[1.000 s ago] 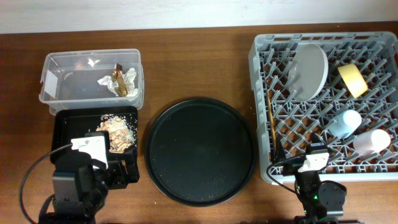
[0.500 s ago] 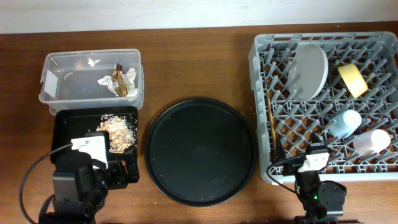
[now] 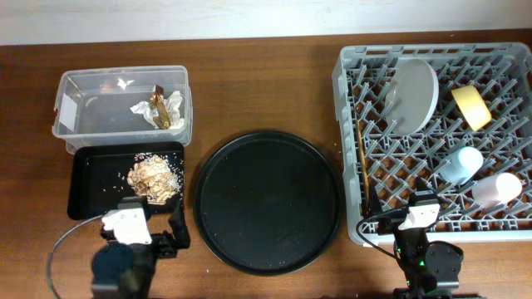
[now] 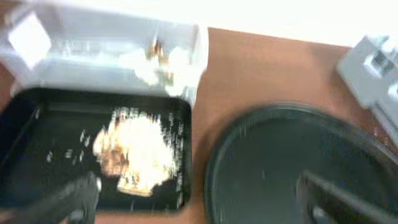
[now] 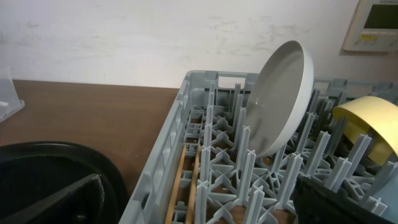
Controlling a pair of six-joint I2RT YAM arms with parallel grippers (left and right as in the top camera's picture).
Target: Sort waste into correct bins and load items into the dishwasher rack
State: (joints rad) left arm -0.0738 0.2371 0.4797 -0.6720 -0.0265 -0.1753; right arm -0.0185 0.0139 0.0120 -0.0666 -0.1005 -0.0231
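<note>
The clear tub [image 3: 75,108] holds the crumpled tissue with the gold-brown wrapper [image 3: 160,110]. The shallow black tray [image 3: 87,176] holds the beige food scraps [image 3: 154,176], also seen blurred in the left wrist view [image 4: 140,152]. The grey rack [image 3: 347,149] holds the plate [image 3: 414,93], yellow bowl [image 3: 470,106], blue cup [image 3: 460,164], pink cup [image 3: 496,189] and chopsticks [image 3: 364,166]. My left gripper [image 3: 148,228] [image 4: 199,179] is open and empty, just in front of the black tray. My right gripper [image 3: 416,218] [image 5: 199,183] is open and empty at the rack's front left corner.
A large round black tray [image 3: 268,201] lies between the black tray and the rack, with nothing on it. The rack's grid lies below my right fingers. The plate [image 5: 283,99] and chopsticks [image 5: 181,186] show in the right wrist view.
My left arm has pulled back toward the table's front edge, off the black tray, so the scraps now show fully. The right arm has not moved.
</note>
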